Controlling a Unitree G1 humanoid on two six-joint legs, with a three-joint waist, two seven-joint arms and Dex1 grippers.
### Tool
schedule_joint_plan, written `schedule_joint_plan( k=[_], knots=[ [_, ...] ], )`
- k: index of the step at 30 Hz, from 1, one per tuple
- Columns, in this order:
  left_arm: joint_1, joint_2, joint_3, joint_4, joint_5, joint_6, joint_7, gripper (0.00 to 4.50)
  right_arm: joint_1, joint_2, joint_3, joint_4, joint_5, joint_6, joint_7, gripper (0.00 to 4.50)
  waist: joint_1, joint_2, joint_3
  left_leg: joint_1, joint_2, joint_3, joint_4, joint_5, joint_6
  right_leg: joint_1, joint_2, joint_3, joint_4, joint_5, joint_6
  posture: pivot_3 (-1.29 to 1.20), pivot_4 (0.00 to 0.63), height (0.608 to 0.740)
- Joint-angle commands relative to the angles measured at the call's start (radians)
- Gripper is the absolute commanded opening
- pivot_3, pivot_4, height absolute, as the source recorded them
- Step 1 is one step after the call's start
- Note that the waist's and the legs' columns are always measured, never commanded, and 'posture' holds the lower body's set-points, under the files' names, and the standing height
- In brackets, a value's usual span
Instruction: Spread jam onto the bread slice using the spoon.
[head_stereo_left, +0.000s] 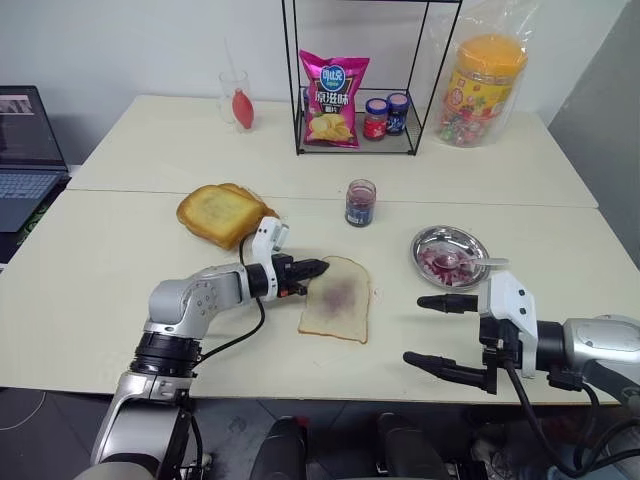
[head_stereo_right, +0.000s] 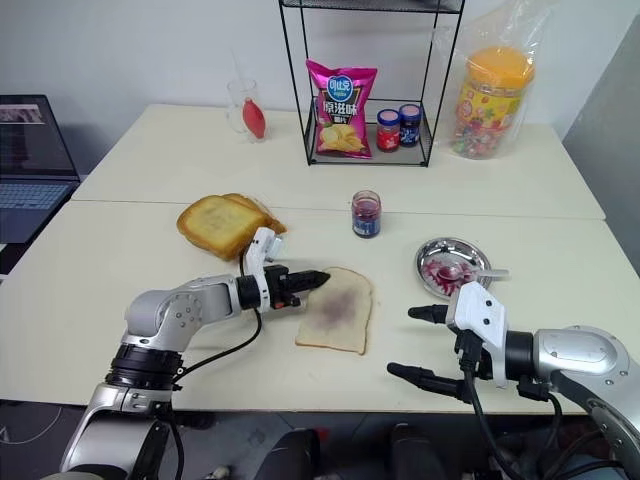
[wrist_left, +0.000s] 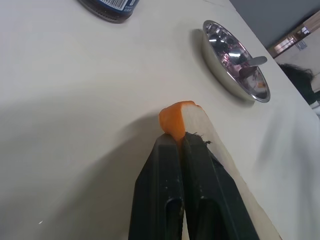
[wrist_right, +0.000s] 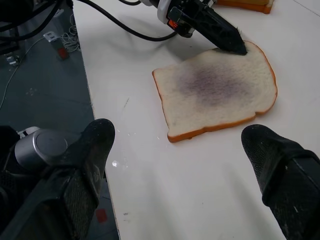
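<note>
Head views: bread slice (head_stereo_left: 337, 299) lies flat on the worktop (head_stereo_left: 100, 270), near centre, purplish jam (head_stereo_left: 340, 293) smeared mid-slice. Left end effector (head_stereo_left: 313, 268) has its fingers pressed together at the slice's far-left corner. Right end effector (head_stereo_left: 432, 331) hovers right of the slice, fingers spread wide, empty. Spoon (head_stereo_left: 478, 263) rests in the metal dish (head_stereo_left: 430, 241), far-right of the bread, handle pointing right over the rim. Jam jar (head_stereo_left: 360, 203) stands beyond the slice.

Left wrist view: fingers shut, tips meeting the crust corner; whether they pinch it I cannot tell.

Right wrist view: both fingers well apart, nothing between, slice ahead.

Judgement: the spoon lies just beyond the right end effector, long axis running left-right; the right arm is clearly nearer it.
</note>
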Motion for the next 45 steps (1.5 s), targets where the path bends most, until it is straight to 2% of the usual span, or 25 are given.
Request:
schedule_joint_plan(
  k=[1,3,4,6,13,17,21,23,25,27,30,35,39,45],
  knots=[
    [-0.008,-0.001,-0.009,-0.042,0.056,-0.033,-0.003,0.01,-0.012,-0.008,0.000,-0.019,-0.009,-0.022,0.000,4.50,0.000,0.000,0.000,0.000,0.000,0.000,0.000,0.000,0.000,0.000,0.000,0.000,0.000,0.000,0.000,0.00,0.150,0.740],
    [0.000,-0.002,-0.006,-0.056,0.080,-0.048,0.002,0.01,-0.011,-0.007,0.000,-0.019,-0.011,-0.024,0.000,4.50,0.000,0.000,0.000,0.000,0.000,0.000,0.000,0.000,0.000,0.000,0.000,0.000,0.000,0.000,0.000,0.00,0.150,0.740],
    [0.005,-0.001,-0.005,-0.064,0.093,-0.059,0.007,0.46,-0.012,-0.006,0.000,-0.018,-0.012,-0.025,-0.001,4.50,0.000,0.000,0.000,0.000,0.000,0.000,0.000,0.000,0.000,0.000,0.000,0.000,0.000,0.000,0.000,0.00,0.150,0.740],
    [0.014,0.007,-0.014,-0.079,0.125,-0.081,0.008,0.61,-0.014,-0.004,-0.001,-0.018,-0.011,-0.024,-0.001,4.50,0.000,0.000,0.000,0.000,0.000,0.000,0.000,0.000,0.000,0.000,0.000,0.000,0.000,0.000,0.000,0.00,0.150,0.740],
    [0.042,0.019,0.004,-0.111,0.206,-0.144,0.018,2.24,-0.030,0.008,0.007,-0.006,-0.035,-0.045,-0.005,4.50,0.000,0.000,0.000,0.000,0.000,0.000,0.000,0.000,0.000,0.000,0.000,0.000,0.000,0.000,0.000,0.00,0.150,0.740],
    [0.074,0.040,0.019,-0.148,0.241,-0.172,0.029,3.01,-0.022,0.017,0.006,-0.008,-0.052,-0.061,-0.013,4.50,0.000,0.000,0.000,0.000,0.000,0.000,0.000,0.000,0.000,0.000,0.000,0.000,0.000,0.000,0.000,0.00,0.150,0.740],
    [0.105,0.079,0.028,-0.205,0.291,-0.286,0.000,3.96,-0.009,0.066,-0.035,0.000,-0.087,-0.108,-0.070,4.50,0.000,0.000,0.000,0.000,0.000,0.000,0.000,0.000,0.000,0.000,0.000,0.000,0.000,0.000,0.000,0.00,0.150,0.740],
    [0.108,0.102,0.035,-0.249,0.305,-0.356,-0.031,4.04,-0.007,0.111,-0.095,0.022,-0.084,-0.112,-0.130,4.50,0.000,0.000,0.000,0.000,0.000,0.000,0.000,0.000,0.000,0.000,0.000,0.000,0.000,0.000,0.000,0.00,0.150,0.740],
    [0.097,0.148,0.041,-0.369,0.279,-0.443,-0.138,4.04,0.009,0.197,-0.179,0.074,-0.164,-0.167,-0.259,4.50,0.000,0.000,0.000,0.000,0.000,0.000,0.000,0.000,0.000,0.000,0.000,0.000,0.000,0.000,0.000,0.00,0.150,0.740],
    [0.094,0.176,0.041,-0.438,0.251,-0.471,-0.203,4.04,0.018,0.244,-0.218,0.101,-0.211,-0.193,-0.324,4.50,0.004,0.000,0.000,0.000,0.000,0.001,0.000,0.000,0.000,0.000,0.000,0.001,0.000,0.000,0.000,0.00,0.150,0.740],
    [0.086,0.251,-0.010,-0.547,0.234,-0.497,-0.344,4.46,-0.029,0.398,-0.316,0.197,-0.192,-0.188,-0.502,4.50,0.001,0.000,0.000,0.000,0.000,0.001,-0.001,0.000,0.000,0.000,-0.001,0.001,0.000,0.000,0.000,0.00,0.150,0.740],
    [0.049,0.259,-0.062,-0.574,0.219,-0.467,-0.404,4.46,-0.085,0.530,-0.398,0.297,-0.122,-0.139,-0.649,4.50,-0.002,0.005,0.001,0.001,0.000,0.002,-0.001,0.000,0.000,0.000,-0.001,0.002,0.002,-0.001,-0.002,0.00,0.150,0.740],
    [0.036,0.239,-0.097,-0.587,0.192,-0.444,-0.440,4.46,-0.122,0.609,-0.426,0.413,-0.058,-0.095,-0.707,4.50,-0.005,0.006,0.001,0.002,0.001,0.002,0.000,0.000,0.000,0.000,0.001,0.003,0.004,-0.001,-0.003,0.00,0.150,0.740],
    [0.031,0.224,-0.131,-0.570,0.229,-0.473,-0.459,4.46,-0.183,0.633,-0.430,0.553,-0.001,-0.068,-0.715,4.50,-0.006,0.008,0.001,0.002,0.001,0.002,0.000,0.000,0.000,0.000,0.002,0.003,0.004,-0.001,-0.002,0.00,0.150,0.740]
  ],
)
